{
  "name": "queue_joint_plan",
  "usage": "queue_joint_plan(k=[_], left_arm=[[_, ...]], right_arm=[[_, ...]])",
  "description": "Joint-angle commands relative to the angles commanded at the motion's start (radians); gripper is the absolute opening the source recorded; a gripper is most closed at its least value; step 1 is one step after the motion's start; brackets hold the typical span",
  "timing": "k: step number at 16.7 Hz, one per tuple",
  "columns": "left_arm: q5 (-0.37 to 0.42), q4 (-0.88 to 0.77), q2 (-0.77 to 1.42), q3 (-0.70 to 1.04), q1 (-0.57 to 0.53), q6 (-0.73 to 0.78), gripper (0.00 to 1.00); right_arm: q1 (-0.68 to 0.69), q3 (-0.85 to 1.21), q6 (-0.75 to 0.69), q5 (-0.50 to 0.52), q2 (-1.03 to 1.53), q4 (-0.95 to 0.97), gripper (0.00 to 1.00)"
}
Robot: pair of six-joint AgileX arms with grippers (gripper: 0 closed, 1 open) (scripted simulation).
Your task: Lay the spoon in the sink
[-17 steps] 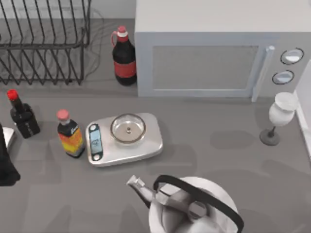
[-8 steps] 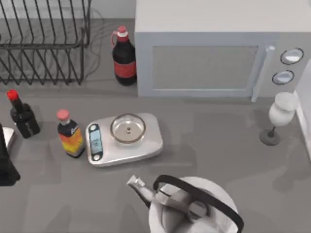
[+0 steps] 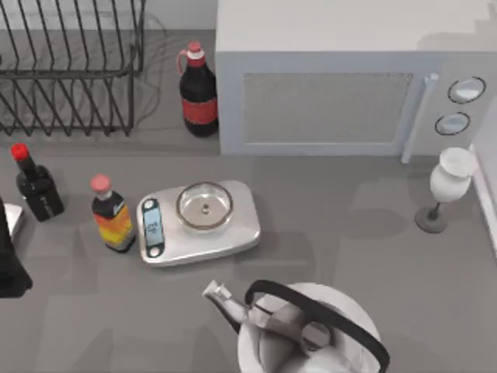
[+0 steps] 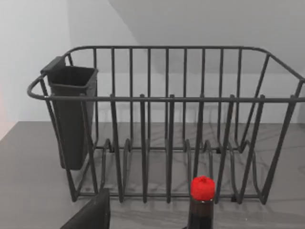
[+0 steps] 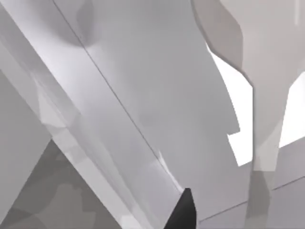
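progress: none apparent, spoon seemingly not yet picked | left arm (image 3: 11,260): parked at desk's left edge | jaws: cannot tell

Left arm (image 3: 9,264) matte black, blocky; dark claw (image 5: 182,212) tip, pointed.

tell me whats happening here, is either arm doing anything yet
Nothing is being handled at this moment. The left arm sits at the table's left edge beside the soy sauce bottle, its wrist camera facing the dish rack. On the counter stand a kitchen scale, a small sauce bottle, a cola bottle, a microwave, a wine glass and a kettle. The right wrist view shows pale surfaces close up.
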Motion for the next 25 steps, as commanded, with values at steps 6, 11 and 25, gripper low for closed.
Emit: queue_joint_plan(k=[6,11,25], left_arm=[[0.0,0.0,0.0,0.0,0.0,0.0,1.0],[0.0,0.0,0.0,0.0,0.0,0.0,1.0],[0.0,0.0,0.0,0.0,0.0,0.0,1.0]], right_arm=[[-0.001,0.458,0.007,0.023,0.273,-0.11,0.0],[-0.004,0.589,0.012,0.028,0.344,-0.132,0.0],[-0.002,0.184,0.016,0.034,0.219,0.117,0.0]])
